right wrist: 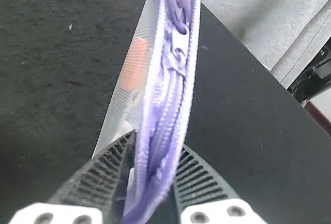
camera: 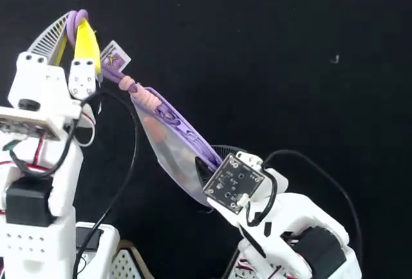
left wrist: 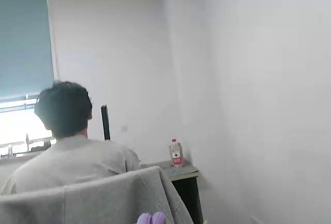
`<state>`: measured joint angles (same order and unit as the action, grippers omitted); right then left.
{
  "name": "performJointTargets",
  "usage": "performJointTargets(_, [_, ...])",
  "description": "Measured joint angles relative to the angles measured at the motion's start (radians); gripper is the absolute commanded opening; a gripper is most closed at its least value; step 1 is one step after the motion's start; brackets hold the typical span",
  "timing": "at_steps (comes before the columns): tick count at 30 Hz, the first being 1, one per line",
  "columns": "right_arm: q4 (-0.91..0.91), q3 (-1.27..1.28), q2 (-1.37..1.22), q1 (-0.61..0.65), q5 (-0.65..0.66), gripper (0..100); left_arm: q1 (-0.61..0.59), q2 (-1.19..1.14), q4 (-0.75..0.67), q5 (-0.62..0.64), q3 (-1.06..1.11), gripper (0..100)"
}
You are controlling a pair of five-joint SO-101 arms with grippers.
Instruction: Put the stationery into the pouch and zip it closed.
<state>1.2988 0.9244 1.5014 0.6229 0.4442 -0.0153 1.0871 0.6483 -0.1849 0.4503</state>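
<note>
A translucent pouch with a purple zip hangs stretched above the black table, slanting from upper left down to the lower centre. My left gripper is raised at the far left and is shut on the purple loop at the pouch's upper end; a bit of that loop shows in the left wrist view. My right gripper is shut on the pouch's lower end. In the right wrist view the pouch runs away from the gripper, zip edge facing the camera, with the slider partway along. An orange item shows through the wall.
A pink cord and a small tag hang near the pouch's upper end. A black cable loops down from the left arm. Both arm bases stand at the table's front edge. The black tabletop lies bare to the right.
</note>
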Motion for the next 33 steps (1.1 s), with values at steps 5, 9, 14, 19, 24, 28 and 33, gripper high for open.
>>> performJointTargets(5, [0.0,0.003,0.0,0.0,0.006,1.1,-0.11,0.005,-0.129,-0.058,0.106,3])
performJointTargets(9, [-0.002,0.003,0.0,0.002,0.006,1.1,-0.173,0.006,-0.245,-0.057,0.183,3])
performJointTargets(14, [-0.002,0.003,0.0,0.002,0.006,1.1,-0.19,-0.02,-0.282,-0.057,0.192,3])
performJointTargets(19, [-0.002,0.008,0.0,0.002,0.006,1.1,-0.19,-0.058,-0.284,-0.066,0.192,3])
performJointTargets(24, [-0.002,0.008,0.0,0.002,0.006,1.1,-0.216,-0.123,-0.293,-0.066,0.192,3])
performJointTargets(28, [-0.002,0.011,0.0,0.002,0.008,1.1,-0.265,-0.187,-0.373,-0.066,0.216,3])
performJointTargets(33, [-0.002,0.012,0.0,0.002,0.012,1.1,-0.295,-0.232,-0.446,-0.066,0.264,3])
